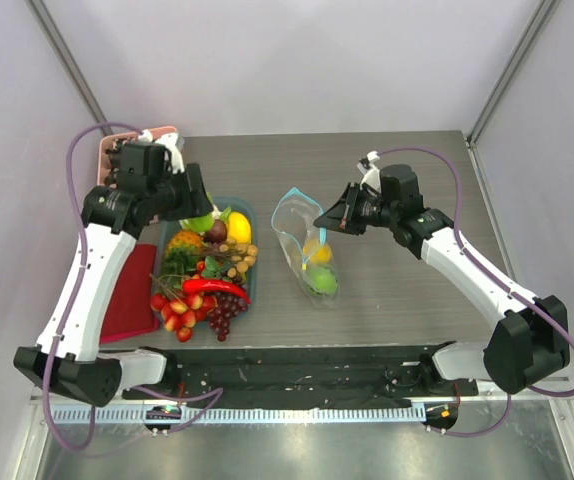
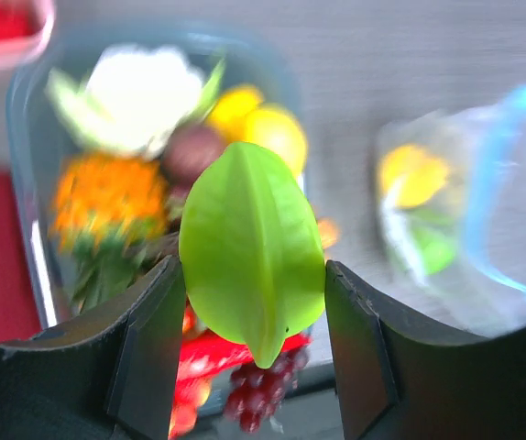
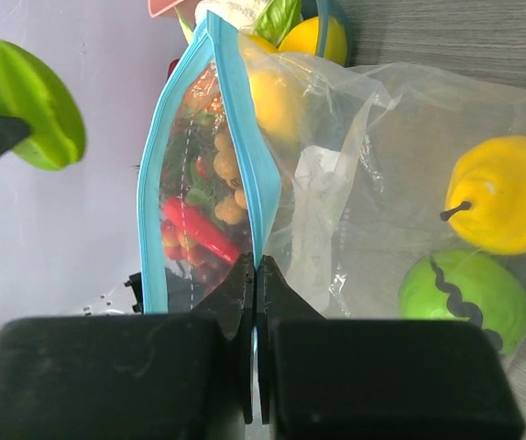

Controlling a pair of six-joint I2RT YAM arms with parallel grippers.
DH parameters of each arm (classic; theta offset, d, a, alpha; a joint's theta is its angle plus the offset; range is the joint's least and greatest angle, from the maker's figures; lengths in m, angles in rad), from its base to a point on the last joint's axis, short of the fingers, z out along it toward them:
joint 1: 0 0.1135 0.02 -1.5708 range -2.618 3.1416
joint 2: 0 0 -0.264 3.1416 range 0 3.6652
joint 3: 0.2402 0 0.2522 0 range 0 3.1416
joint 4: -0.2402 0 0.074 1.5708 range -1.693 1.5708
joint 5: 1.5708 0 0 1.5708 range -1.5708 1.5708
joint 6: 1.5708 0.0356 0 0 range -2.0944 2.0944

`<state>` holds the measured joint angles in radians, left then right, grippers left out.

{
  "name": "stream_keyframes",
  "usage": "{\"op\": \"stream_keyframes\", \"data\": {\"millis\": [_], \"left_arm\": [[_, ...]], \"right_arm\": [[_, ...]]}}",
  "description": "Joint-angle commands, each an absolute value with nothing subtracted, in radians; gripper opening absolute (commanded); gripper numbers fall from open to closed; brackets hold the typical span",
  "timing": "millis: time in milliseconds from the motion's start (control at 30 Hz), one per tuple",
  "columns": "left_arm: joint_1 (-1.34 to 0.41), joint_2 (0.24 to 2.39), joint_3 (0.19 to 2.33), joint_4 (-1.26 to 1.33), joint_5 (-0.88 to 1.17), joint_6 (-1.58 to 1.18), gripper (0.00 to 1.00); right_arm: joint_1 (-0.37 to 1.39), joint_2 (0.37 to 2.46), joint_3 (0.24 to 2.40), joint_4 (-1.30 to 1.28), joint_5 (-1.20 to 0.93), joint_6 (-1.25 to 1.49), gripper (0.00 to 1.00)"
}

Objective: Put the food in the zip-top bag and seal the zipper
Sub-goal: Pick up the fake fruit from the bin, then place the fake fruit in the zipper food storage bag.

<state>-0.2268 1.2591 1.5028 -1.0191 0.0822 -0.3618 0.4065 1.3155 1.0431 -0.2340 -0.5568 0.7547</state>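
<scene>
Zip-top bag [image 1: 299, 228] in right end effector [image 3: 256, 268], green fruit [image 2: 249, 229] in left end effector [image 2: 254, 268]

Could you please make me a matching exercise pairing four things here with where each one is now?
1 green star fruit
2 stemmed yellow fruit
3 zipper
4 red chili

A in the blue bin
B held in the left gripper
C pinched by the right gripper
D inside the zip-top bag

Pairs: 1-B, 2-D, 3-C, 4-A
</scene>
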Motion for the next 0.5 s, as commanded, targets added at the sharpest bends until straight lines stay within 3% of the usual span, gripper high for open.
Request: {"op": "stream_keyframes", "data": {"millis": [0, 300, 467], "left_arm": [[-0.431, 1.282, 1.632, -0.896, 0.008, -0.289, 0.41], [-0.782, 1.515, 1.841, -0.804, -0.089, -0.245, 0.45], [-0.851, 1.569, 1.784, -0.782, -0.101, -0.253, 0.49]], "right_arm": [[0.416, 1.310, 1.083, -0.179, -0.598, 0.735, 0.01], [0.422, 1.310, 1.111, -0.216, -0.603, 0.696, 0.01], [0.422, 1.298, 1.112, -0.238, -0.597, 0.683, 0.01]]}}
